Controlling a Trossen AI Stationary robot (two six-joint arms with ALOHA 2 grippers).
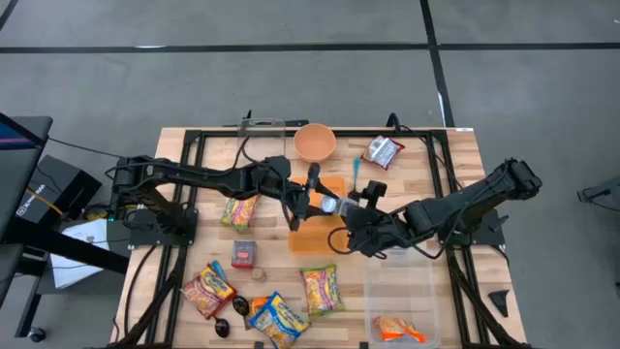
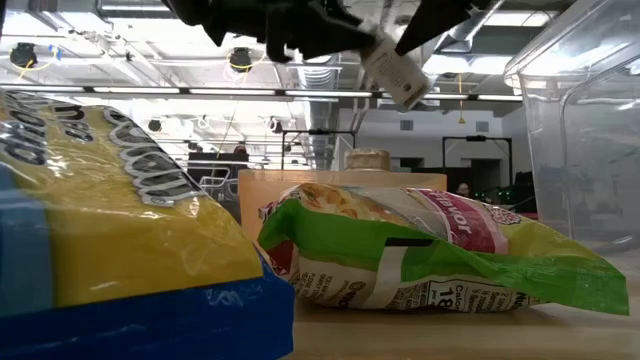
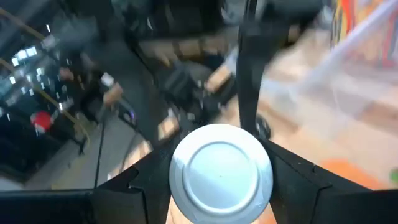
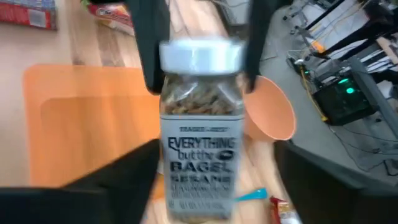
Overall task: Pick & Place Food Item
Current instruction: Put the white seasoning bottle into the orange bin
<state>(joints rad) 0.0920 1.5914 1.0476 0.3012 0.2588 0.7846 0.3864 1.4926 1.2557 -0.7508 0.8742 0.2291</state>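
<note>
Clearly, the clear glass seasoning jar with a silver lid (image 1: 332,205) is in the air above the flat orange plastic tray (image 1: 316,233) at the middle of the table, held by the left arm alone. The left gripper (image 1: 312,184) holds the jar at its lid end, with its dark fingers (image 3: 292,174) pressed on both sides of the lid. The right gripper (image 1: 356,221) is opening around the lower body of the jar.

The risk is in this handover. If one gripper opens before the other grips firmly, the jar may drop on the tray and roll away. If both pull in different directions, the smooth glass can slip or the lid can twist. The orange bowl (image 1: 314,142) on the far side is near enough to be struck.
</note>
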